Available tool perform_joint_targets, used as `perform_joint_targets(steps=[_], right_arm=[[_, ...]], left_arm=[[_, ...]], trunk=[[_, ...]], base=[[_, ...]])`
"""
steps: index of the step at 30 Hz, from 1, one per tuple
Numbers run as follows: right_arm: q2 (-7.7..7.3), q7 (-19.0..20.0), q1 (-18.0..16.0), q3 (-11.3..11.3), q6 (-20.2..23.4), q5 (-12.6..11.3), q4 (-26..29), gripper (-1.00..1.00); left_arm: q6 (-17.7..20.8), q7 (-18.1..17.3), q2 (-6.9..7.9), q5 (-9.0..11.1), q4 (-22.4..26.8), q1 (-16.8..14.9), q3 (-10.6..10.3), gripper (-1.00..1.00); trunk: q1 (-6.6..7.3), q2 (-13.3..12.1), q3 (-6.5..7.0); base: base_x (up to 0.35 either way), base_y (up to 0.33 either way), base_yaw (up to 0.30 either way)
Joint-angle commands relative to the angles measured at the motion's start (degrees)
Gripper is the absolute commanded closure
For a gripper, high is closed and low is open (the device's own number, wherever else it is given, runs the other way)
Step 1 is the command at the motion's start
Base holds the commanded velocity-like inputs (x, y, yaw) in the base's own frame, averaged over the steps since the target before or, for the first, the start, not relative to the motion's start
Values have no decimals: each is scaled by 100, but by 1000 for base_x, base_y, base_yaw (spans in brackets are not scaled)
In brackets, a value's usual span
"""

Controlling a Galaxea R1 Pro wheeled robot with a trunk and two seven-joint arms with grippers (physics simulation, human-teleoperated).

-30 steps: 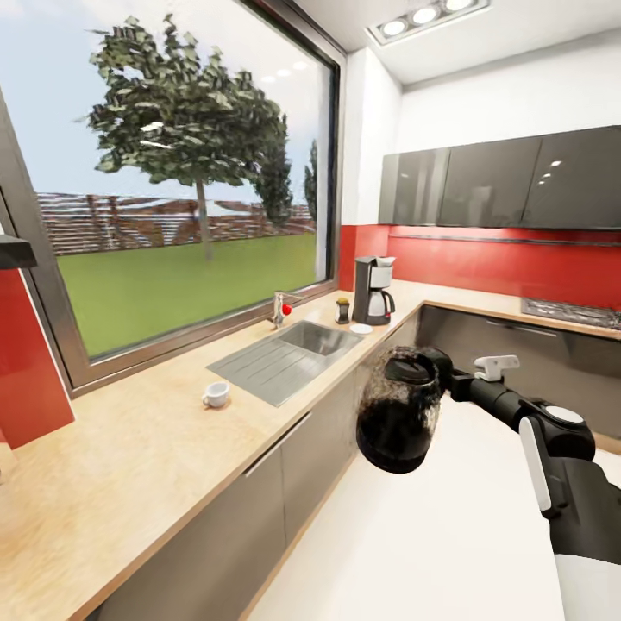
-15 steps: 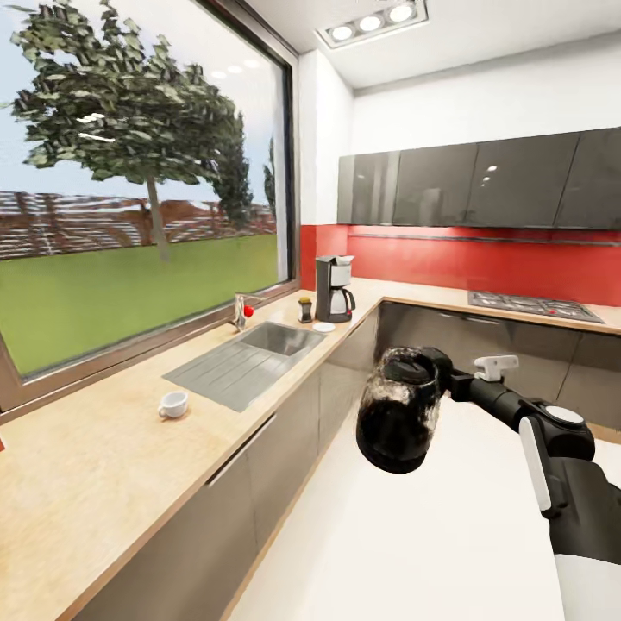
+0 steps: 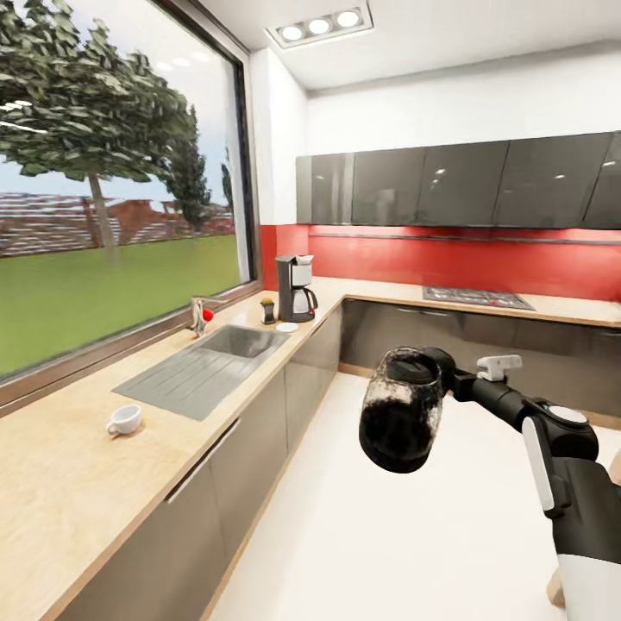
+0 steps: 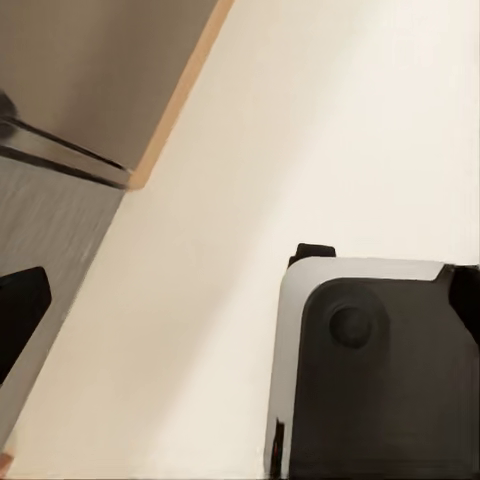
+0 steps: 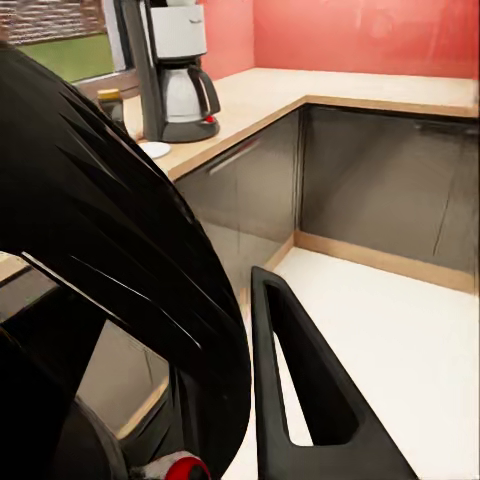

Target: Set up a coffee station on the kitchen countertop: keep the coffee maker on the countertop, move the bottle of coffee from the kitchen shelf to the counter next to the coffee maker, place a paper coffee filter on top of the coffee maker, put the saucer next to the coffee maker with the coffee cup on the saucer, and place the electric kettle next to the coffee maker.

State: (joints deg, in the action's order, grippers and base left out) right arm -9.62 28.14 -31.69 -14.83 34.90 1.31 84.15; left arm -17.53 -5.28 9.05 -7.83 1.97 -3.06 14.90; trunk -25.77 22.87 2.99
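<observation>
One electric kettle [image 3: 403, 420], dark and rigid, was carried over the floor, well apart from the coffee maker [image 3: 295, 289]. Our right gripper [image 3: 448, 379] was clamped at its handle [image 5: 305, 395], which we judged the soundest hold. We reckoned it fairly heavy and smooth. Contents: hidden. Beside the coffee maker stood the saucer [image 3: 287, 327], unladen, and the bottle of coffee [image 3: 268, 310]; the coffee cup [image 3: 125, 420] lay on the near side of the sink [image 3: 237, 341]. We could not tell our left gripper's state.

**What the frames hide or crop**

The right gripper [image 3: 444, 373] sits behind the electric kettle [image 3: 400, 421], so its jaws cannot be read. In the right wrist view the kettle body is cropped. The bottle of coffee [image 3: 268, 310] beside the coffee maker [image 3: 295, 288] is too small for detail. The saucer [image 3: 287, 327] is a small white spot.
</observation>
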Motion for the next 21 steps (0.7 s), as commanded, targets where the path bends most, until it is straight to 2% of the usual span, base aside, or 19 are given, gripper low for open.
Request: perform_joint_targets(steps=[1, 8, 16, 19, 21], right_arm=[[-1, 42, -4, -10, 33, -7, 5, 100], [-11, 42, -4, -11, 30, -5, 5, 100], [-22, 42, -4, -19, 28, 0, 14, 100], [-23, 42, -4, -20, 26, 0, 39, 100], [-23, 42, -4, -17, 26, 0, 55, 100]], left_arm=[[-16, -16, 1, -59, -50, -2, 50, -100], [91, -16, 7, -61, -222, 6, 30, -100], [1148, -18, 16, -68, -227, 3, 1, -100], [1973, -24, 10, -191, -217, 0, -83, -100], [2305, -20, 9, -289, -209, -1, -137, -100]], trunk=[[-2, 5, -2], [-2, 5, -2], [-2, 5, -2], [-2, 5, -2], [-2, 5, -2]], base=[[0, 0, -300], [34, 0, -300], [112, 0, -300], [201, 0, -232], [226, 0, -69]])
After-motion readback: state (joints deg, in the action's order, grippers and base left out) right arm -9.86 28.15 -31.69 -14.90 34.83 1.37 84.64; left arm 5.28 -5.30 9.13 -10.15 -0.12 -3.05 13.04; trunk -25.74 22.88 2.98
